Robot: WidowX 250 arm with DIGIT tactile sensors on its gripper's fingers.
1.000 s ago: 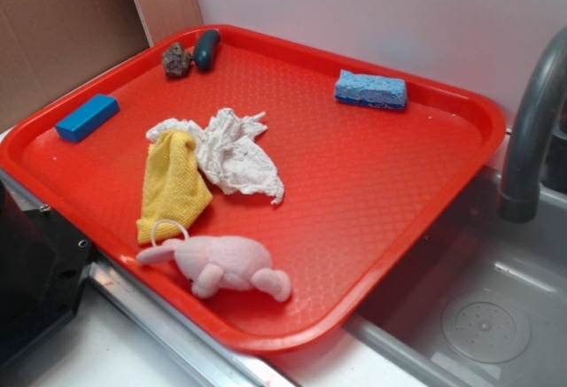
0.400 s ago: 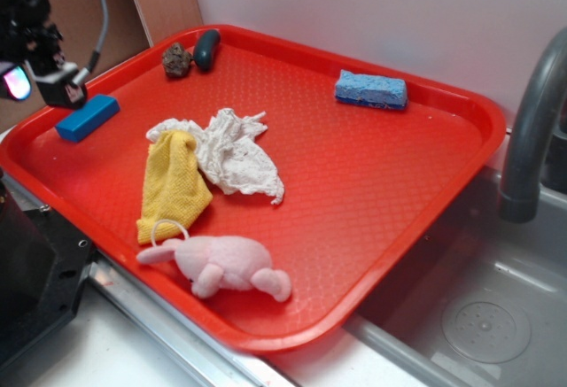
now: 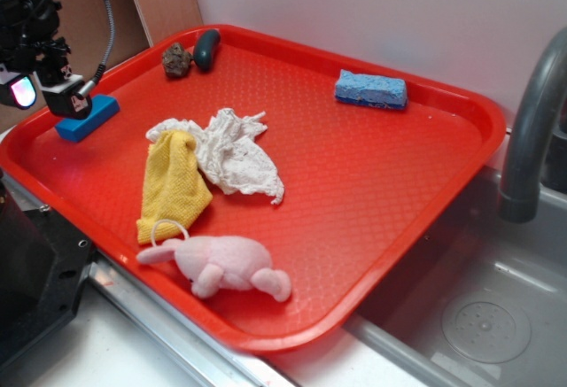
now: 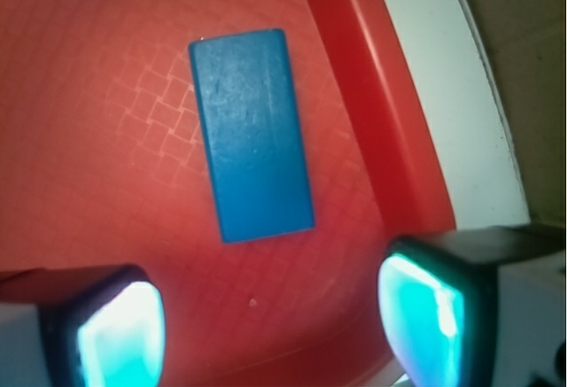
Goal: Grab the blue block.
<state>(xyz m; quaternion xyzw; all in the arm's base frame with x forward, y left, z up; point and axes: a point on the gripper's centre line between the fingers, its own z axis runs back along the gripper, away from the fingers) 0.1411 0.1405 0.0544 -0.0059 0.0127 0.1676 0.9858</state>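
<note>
Where the red tray (image 3: 416, 219) fills most of the exterior view, the blue block (image 3: 89, 119) lies flat at its upper-left corner, close to the raised rim. The end effector (image 3: 55, 95) hangs at the upper left of the frame, overlapping the block's far end from this angle; contact cannot be confirmed there.

In the wrist view the blue block (image 4: 252, 135) sits in the upper centre, long axis running roughly top to bottom, resting on the tray's textured floor just left of the red rim. Both fingertips (image 4: 120, 329) appear at the lower corners of that frame, glowing teal, spread wide apart with bare tray between them. The end effector (image 4: 270, 321) is therefore open and holds nothing; the block lies clear of both pads.

Other items on the tray, exterior view:
- pale blue sponge (image 3: 371, 89), upper right, near the far rim;
- dark rough lump (image 3: 176, 59) beside a dark green oblong object (image 3: 206, 48), top centre-left;
- yellow knitted cloth (image 3: 173, 188) touching a crumpled white cloth (image 3: 235, 155), centre;
- pink plush toy (image 3: 221, 263), lower centre.

A grey faucet (image 3: 536, 121) stands at the right edge over a metal sink (image 3: 478, 316).

No brands, labels or legible writing are visible in either view.
</note>
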